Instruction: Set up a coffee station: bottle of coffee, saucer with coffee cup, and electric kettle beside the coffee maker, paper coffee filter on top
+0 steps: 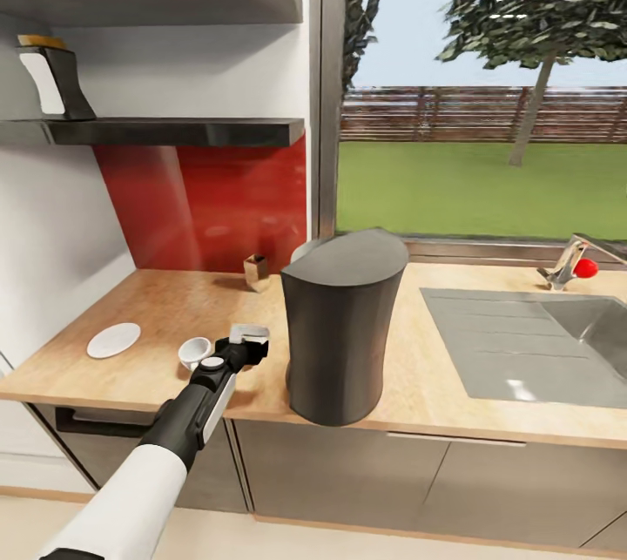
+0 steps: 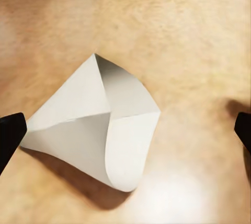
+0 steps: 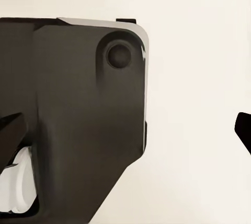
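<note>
**Filter under the left end effector**

Paper coffee filter (image 2: 99, 130) lies on the wooden bench (image 1: 418, 386), folded into a cone with its open mouth showing, and the left wrist view looks straight down on it. The left end effector (image 2: 125, 132) hangs above it with its jaws spread wide: one dark fingertip (image 2: 10, 138) sits at the filter's pointed edge, the other (image 2: 243, 130) stands well clear on the far side, with bare wood between it and the paper. Whether the near fingertip touches the paper cannot be told.

In the head view the left arm reaches over the front of the bench, its end effector (image 1: 248, 342) just beside the dark coffee maker (image 1: 341, 329), which stands upright near the bench's front edge. The white coffee cup (image 1: 193, 353) sits touching or nearly touching the arm's wrist, and the white saucer (image 1: 114, 340) lies apart from it, nearer the wall. A small brown container (image 1: 255, 272) stands by the red backsplash. On the shelf (image 1: 174, 131) above sits the dark and white bottle of coffee. The sink (image 1: 540, 347) lies beyond the coffee maker.

The right wrist view shows the right end effector's fingertips (image 3: 11, 135) set wide apart in front of a dark robot part.
</note>
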### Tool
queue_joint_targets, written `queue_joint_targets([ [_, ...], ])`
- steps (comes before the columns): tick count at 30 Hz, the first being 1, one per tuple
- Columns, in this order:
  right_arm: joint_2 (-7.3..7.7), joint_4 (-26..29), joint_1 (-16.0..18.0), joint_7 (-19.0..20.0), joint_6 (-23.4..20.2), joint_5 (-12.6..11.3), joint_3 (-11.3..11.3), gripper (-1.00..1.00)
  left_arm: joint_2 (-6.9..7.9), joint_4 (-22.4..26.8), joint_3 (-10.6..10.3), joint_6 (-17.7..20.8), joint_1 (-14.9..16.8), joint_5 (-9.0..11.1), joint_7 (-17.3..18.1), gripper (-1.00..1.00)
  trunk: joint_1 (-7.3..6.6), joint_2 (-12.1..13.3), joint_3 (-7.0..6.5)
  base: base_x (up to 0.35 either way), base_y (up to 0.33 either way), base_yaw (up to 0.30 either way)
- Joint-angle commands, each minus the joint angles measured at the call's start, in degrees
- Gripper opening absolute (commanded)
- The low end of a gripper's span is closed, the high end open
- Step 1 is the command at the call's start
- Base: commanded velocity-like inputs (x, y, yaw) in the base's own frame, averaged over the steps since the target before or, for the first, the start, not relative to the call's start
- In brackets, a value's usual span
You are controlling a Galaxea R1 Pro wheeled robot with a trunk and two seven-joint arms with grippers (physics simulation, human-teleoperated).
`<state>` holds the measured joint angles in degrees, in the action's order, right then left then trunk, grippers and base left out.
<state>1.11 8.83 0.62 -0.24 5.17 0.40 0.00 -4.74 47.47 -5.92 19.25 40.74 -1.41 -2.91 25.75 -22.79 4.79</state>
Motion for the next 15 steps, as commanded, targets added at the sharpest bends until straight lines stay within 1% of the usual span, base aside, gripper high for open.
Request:
queue_joint_targets([
  [1, -0.01, 0.0, 0.1, 0.0, 0.2, 0.0, 0.0, 1.00, 0.01, 0.1, -0.1, 0.3, 0.0, -0.1, -0.3, 1.00, 0.04, -0.1, 0.13, 0.023, -0.003, -0.007],
  [6, -0.03, 0.0, 0.0, 0.0, 0.2, 0.0, 0.0, 1.00, 0.00, 0.0, -0.1, 0.3, 0.0, -0.1, -1.8, 1.00, 0.04, -0.1, 0.13, 0.007, -0.001, -0.002],
  [8, -0.05, 0.0, 0.0, 0.0, 0.2, 0.0, 0.1, 1.00, 0.00, -0.5, -0.1, 0.3, 0.0, 0.0, -3.8, 1.00, 0.04, -0.1, 0.13, 0.001, 0.000, 0.000],
  [10, -0.05, 0.0, 0.0, 0.0, 0.2, 0.0, 0.1, 1.00, -0.05, -1.2, -0.1, 0.2, 0.0, 0.0, -4.7, 1.00, 0.04, -0.1, 0.13, 0.000, 0.000, 0.000],
  [12, -0.06, 0.0, 0.1, 0.0, 0.2, 0.0, 0.1, 1.00, -0.08, -3.1, -0.1, 0.1, 0.0, 0.1, -5.4, 1.00, 0.04, -0.1, 0.13, 0.000, 0.000, 0.000],
  [13, -0.06, -0.1, 0.1, 0.0, 0.2, 0.1, 0.1, 1.00, -0.14, -4.8, -0.1, -0.4, -0.3, 0.1, -5.6, 1.00, 0.04, -0.1, 0.13, 0.000, 0.000, 0.000],
  [15, -0.06, -0.1, 0.1, 0.0, 0.2, 0.1, 0.1, 1.00, -0.16, -5.8, -0.1, -0.9, -0.4, 0.1, -5.7, 1.00, 0.04, -0.1, 0.13, 0.000, 0.000, 0.000],
])
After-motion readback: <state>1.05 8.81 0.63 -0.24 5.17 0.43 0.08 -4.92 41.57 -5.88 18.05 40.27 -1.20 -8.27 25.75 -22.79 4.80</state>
